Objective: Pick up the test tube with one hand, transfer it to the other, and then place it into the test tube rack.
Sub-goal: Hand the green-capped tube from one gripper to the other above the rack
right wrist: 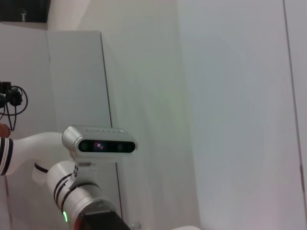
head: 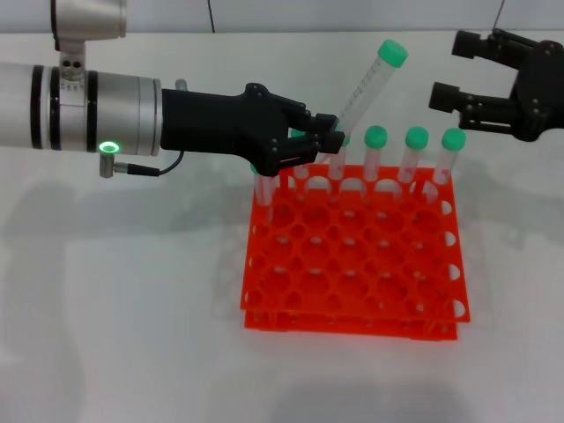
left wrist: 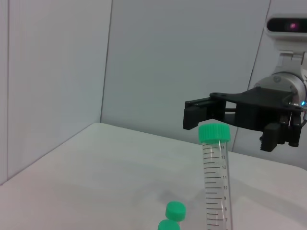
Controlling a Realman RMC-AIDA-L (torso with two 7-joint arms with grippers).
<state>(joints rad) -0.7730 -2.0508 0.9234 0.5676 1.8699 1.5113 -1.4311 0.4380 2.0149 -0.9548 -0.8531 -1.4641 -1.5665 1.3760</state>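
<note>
The left gripper [head: 319, 139], matte black on a silver wrist, pinches the lower part of the test tube [head: 368, 84], a slim clear graduated cylinder with a round green cap, tilted above the far edge of the test tube rack [head: 352, 264]; its bottom end is hidden behind the fingers; the glossy orange-red rack sits mid-tabletop [head: 115, 317], other tubes [head: 412, 159] upright along its far row; the right gripper [head: 458, 75] hangs spread, apart from the cap, partly cut off at the edge.

A lab: capped tubes [head: 414, 154] in an orange rack [head: 352, 264].
</note>
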